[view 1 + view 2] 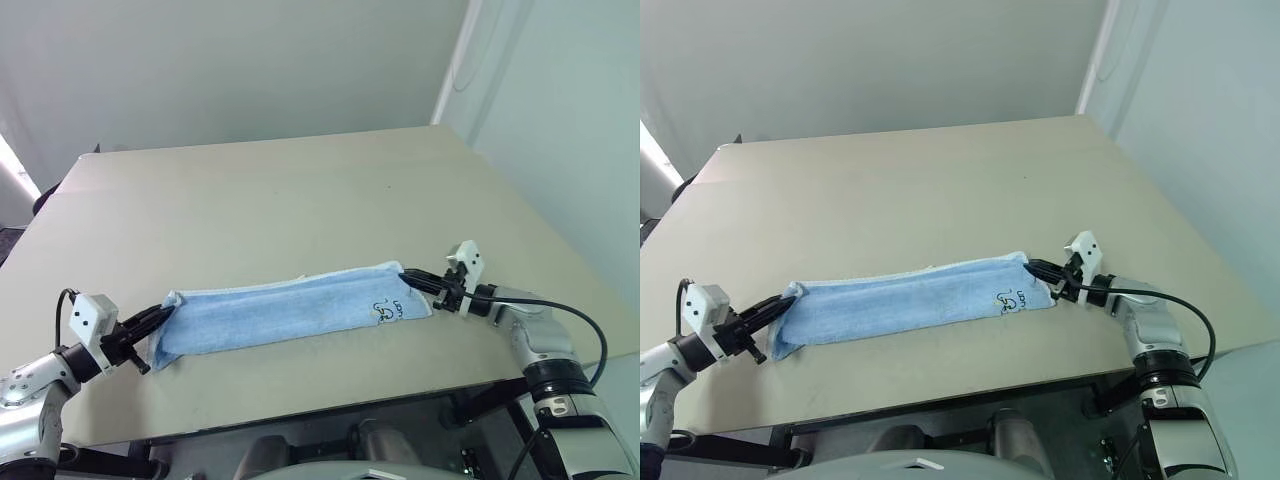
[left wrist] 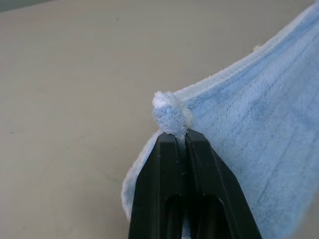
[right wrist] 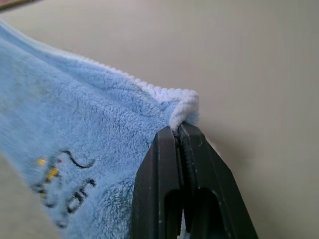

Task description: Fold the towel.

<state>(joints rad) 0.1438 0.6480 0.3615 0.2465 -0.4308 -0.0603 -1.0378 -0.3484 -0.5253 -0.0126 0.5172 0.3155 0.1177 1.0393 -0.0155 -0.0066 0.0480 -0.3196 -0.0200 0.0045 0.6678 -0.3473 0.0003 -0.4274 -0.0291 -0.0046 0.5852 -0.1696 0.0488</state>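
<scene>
We have the towel (image 1: 290, 315) stretched low over the tabletop (image 1: 300, 200), each end effector, left (image 1: 165, 315) and right (image 1: 412, 280), pinching a corner. Apparently mid-fold; next we lay those corners down evenly.

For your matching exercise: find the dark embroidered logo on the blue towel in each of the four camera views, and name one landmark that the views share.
Left eye view: the logo sits near the towel's right end, beside the right end effector.
Right eye view: same spot, lower right of centre.
Left wrist view: the logo is not in this picture.
Right wrist view: lower left, below the pinched corner.
Shared landmark: the towel's white stitched edging.
</scene>
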